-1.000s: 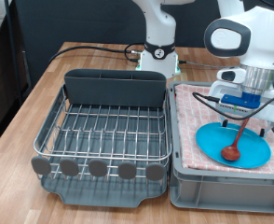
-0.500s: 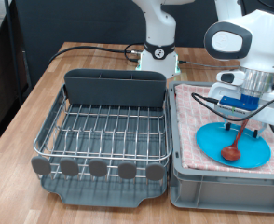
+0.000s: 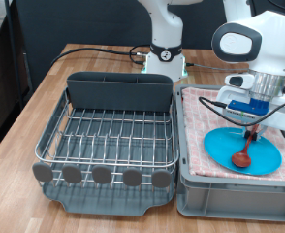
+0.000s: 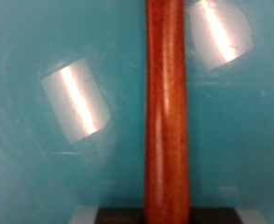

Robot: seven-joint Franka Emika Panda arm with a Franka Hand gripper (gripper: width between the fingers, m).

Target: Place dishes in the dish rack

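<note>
The claw (image 3: 251, 128) hangs low over the light-blue plate (image 3: 220, 149) inside the grey bin (image 3: 230, 192) at the exterior view's right, and we see the wooden spoon (image 3: 243, 153) rising from the plate up into it; its jaws are nearly closed around the handle. The dish rack (image 3: 104, 146) sits just beside the bin on the wooden counter (image 3: 16, 136), its wire grid bare. From the wrist view, the spoon's red-brown handle (image 4: 167, 112) runs straight across the plate's blue surface (image 4: 44, 177), which shows two bright reflections.

Grey bin (image 3: 220, 194) with pink checked cloth (image 3: 196, 131)
</note>
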